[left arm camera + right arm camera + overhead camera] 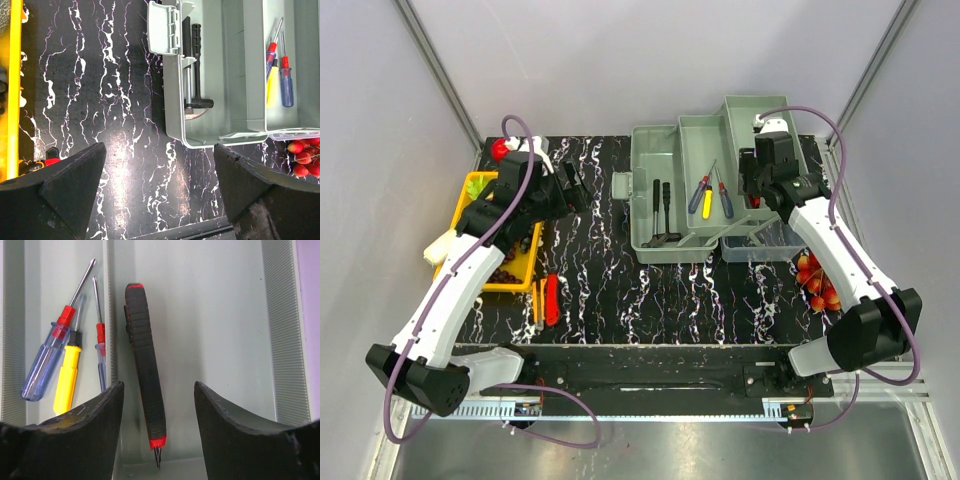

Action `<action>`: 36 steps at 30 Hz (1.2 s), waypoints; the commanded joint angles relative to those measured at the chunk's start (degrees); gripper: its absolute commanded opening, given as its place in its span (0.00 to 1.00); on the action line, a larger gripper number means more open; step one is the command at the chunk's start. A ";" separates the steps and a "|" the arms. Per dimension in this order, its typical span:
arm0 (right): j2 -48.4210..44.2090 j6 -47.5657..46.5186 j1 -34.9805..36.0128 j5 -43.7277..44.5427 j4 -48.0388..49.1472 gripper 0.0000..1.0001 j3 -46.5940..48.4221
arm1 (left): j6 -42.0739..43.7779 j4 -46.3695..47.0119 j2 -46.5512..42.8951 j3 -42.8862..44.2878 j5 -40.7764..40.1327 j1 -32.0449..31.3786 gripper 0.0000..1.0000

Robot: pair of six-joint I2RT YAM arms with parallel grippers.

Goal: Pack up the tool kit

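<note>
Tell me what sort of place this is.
Likely a robotics lab test cell, not a real workshop: plain grey walls enclose a black marbled table, a left arm and right arm are bolted at its near edge, and the props are a toolbox and a yellow tray.

The black, white-veined table [650,290] carries a grey-green toolbox [638,205] at upper centre, a yellow tray [510,286] at far left, a red-handled tool [552,300] near the tray's lower corner, and red fruit [818,285] at right.
</note>
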 commanded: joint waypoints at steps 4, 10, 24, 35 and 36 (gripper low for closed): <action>-5.21 3.61 0.54 1.16 -0.62 0.64 4.54 | 0.27 -0.90 -1.50 -0.65 -3.70 0.95 0.93; -9.52 4.66 0.54 -6.56 -0.19 0.66 5.68 | -0.17 -8.45 1.66 -6.36 -11.62 1.30 0.93; -10.67 9.41 0.54 -14.48 2.19 0.69 3.22 | -5.71 -5.66 6.32 -26.13 -8.55 1.30 0.90; -12.42 8.97 0.54 -13.52 2.89 0.70 3.49 | -6.15 3.75 14.58 -29.30 -10.48 1.30 0.87; -12.60 8.88 0.54 -13.43 2.89 0.70 3.40 | -6.24 4.01 15.46 -29.48 -10.92 1.30 0.86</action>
